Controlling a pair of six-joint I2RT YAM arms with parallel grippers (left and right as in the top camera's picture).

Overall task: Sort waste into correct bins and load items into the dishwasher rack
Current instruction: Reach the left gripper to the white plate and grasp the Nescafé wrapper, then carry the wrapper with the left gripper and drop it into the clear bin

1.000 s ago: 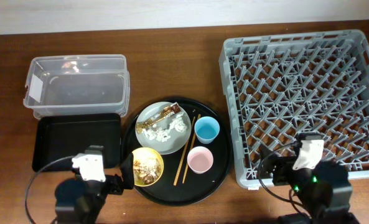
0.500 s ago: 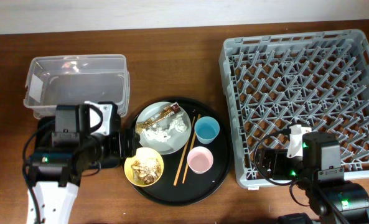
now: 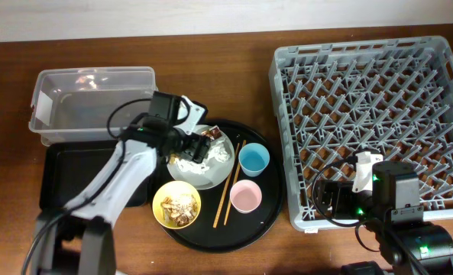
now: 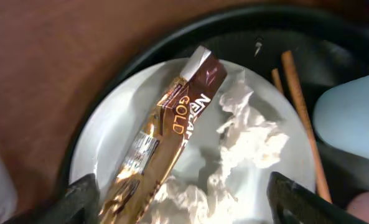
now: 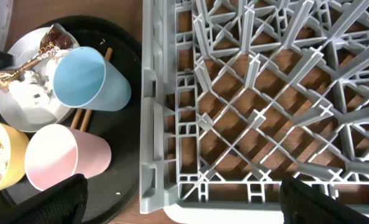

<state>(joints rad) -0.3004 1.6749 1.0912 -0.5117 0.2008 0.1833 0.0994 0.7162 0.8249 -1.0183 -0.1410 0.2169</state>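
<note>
The left end effector [image 4: 184, 196], spread wide, hangs over the wrapper [image 4: 172, 118] on the plate [image 4: 109, 138]; the right end effector [image 5: 185, 199], likewise spread, hovers at the rack's [image 3: 371, 114] 7 o'clock corner. Dark wooden tabletop [image 3: 211, 76], pale wall [image 3: 211, 15] at 12 o'clock.

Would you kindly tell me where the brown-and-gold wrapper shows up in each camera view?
Overhead: the wrapper is left of centre, at the top edge of the plate.
Left wrist: the wrapper is mid-frame, lying diagonally across the plate.
Right wrist: the wrapper is in the top-left corner, on the plate.
Shared landmark: the blue cup, to the wrapper's right in every view.
</note>
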